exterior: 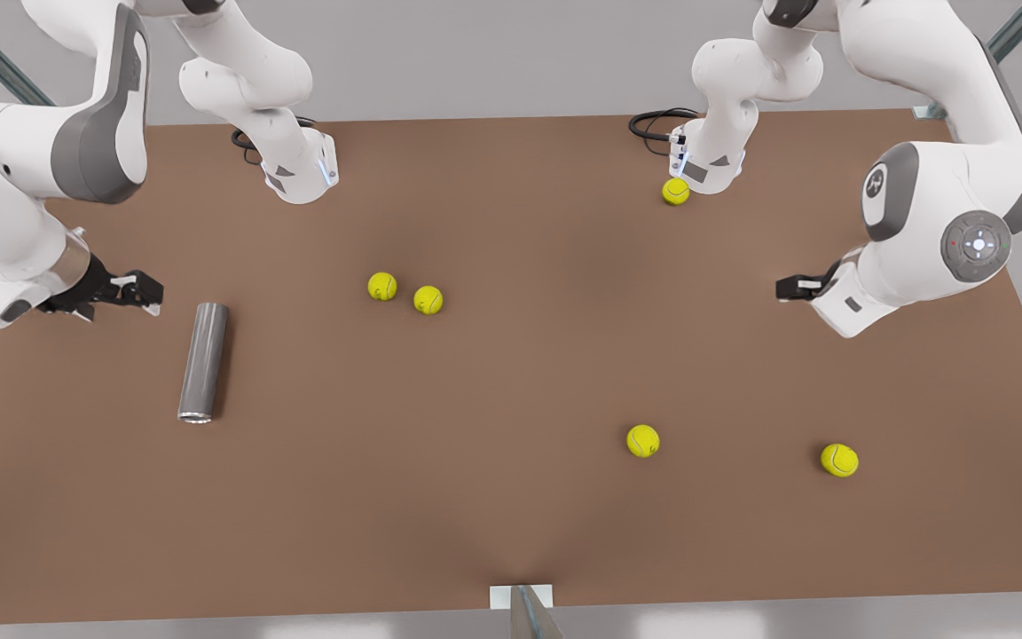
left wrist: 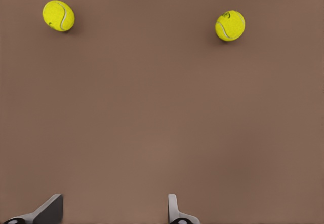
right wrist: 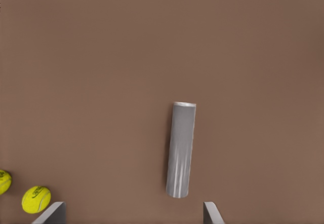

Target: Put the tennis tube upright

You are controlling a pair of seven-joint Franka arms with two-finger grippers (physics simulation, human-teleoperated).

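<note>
The tennis tube (exterior: 203, 361) is a dark grey cylinder lying on its side on the brown table (exterior: 511, 497), at the front view's left, its silvery rim toward the near edge. My right gripper (exterior: 134, 291) hovers just beyond the tube's far end, open and empty. In the right wrist view the tube (right wrist: 181, 150) lies ahead of that gripper (right wrist: 133, 203), apart from its fingers (right wrist: 211, 213). At the front view's right my left gripper (exterior: 795, 287) hangs open and empty; in the left wrist view this gripper (left wrist: 115, 196) is over bare table.
Several yellow tennis balls lie scattered: a pair (exterior: 382, 286) mid-table, one (exterior: 676, 191) by the far right arm base, two near the front right (exterior: 643, 441). Those two balls (left wrist: 230, 25) appear in the left wrist view. Cables (exterior: 653, 120) lie by the bases.
</note>
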